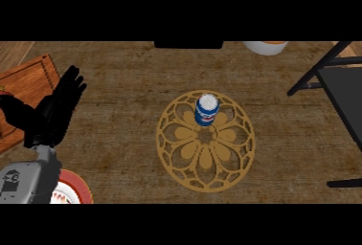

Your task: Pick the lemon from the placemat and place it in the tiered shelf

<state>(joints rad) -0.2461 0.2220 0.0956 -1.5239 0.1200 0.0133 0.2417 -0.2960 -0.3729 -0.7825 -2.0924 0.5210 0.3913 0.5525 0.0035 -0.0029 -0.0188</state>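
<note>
An oval golden placemat (205, 160) with a cut-out flower pattern lies in the middle of the wooden counter. On its upper part stands a small blue and white can-like object (206, 109); no lemon shows anywhere. The black tiered shelf (345, 91) fills the right edge, its dark frame and one flat tier visible. My left hand (56, 112) is at the left, open with fingers pointing up, well apart from the placemat and holding nothing. My right hand is not visible.
A wooden cutting board (28, 79) lies at the far left with a dark object (13, 112) on it. A red-rimmed plate (76, 189) sits at the lower left, a white and orange cup (266, 46) and a black object (188, 44) at the top.
</note>
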